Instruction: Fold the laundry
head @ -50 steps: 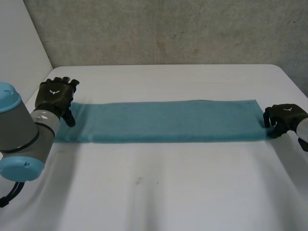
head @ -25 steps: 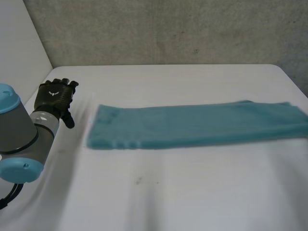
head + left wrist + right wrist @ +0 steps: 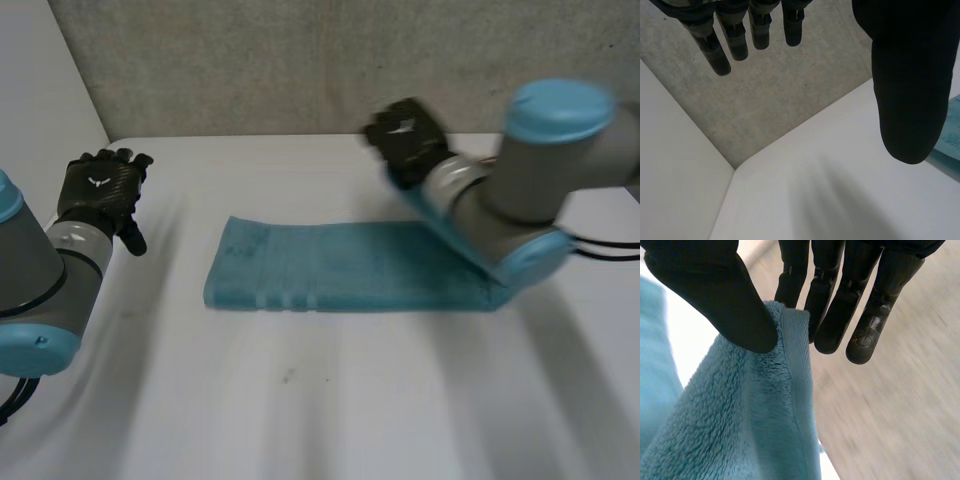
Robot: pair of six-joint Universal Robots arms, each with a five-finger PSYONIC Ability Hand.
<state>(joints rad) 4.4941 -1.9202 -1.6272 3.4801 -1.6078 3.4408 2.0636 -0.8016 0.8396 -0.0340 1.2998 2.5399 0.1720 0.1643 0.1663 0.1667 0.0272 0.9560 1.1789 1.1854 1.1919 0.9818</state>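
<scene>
Item: one teal towel (image 3: 330, 265) on the white table (image 3: 300, 400), lying in the middle of the tabletop. Its long axis runs crosswise, from the robot's left to its right, parallel to the table's front edge. The left short end lies flat and square, pointing toward the left hand, with woven bands (image 3: 270, 300) just inside it. The right part of the towel passes beneath the right arm (image 3: 530, 200), and its course there is hidden in the head view.

Right hand (image 3: 405, 140): raised over the far long edge of the towel, past its middle. In the right wrist view the thumb (image 3: 715, 295) and fingers (image 3: 827, 315) pinch a hemmed edge of the towel (image 3: 755, 425), and the cloth hangs down from that grip. Which corner of the towel this is cannot be determined.

Left hand (image 3: 98, 190): over the left side of the table, well apart from the towel's left end. In the left wrist view its fingers (image 3: 722, 50) are straight, its thumb (image 3: 910, 75) stands clear of them, and it grasps nothing. A corner of the towel (image 3: 951, 142) shows beside the thumb.

Background: grey wall (image 3: 300, 60) behind the table.
</scene>
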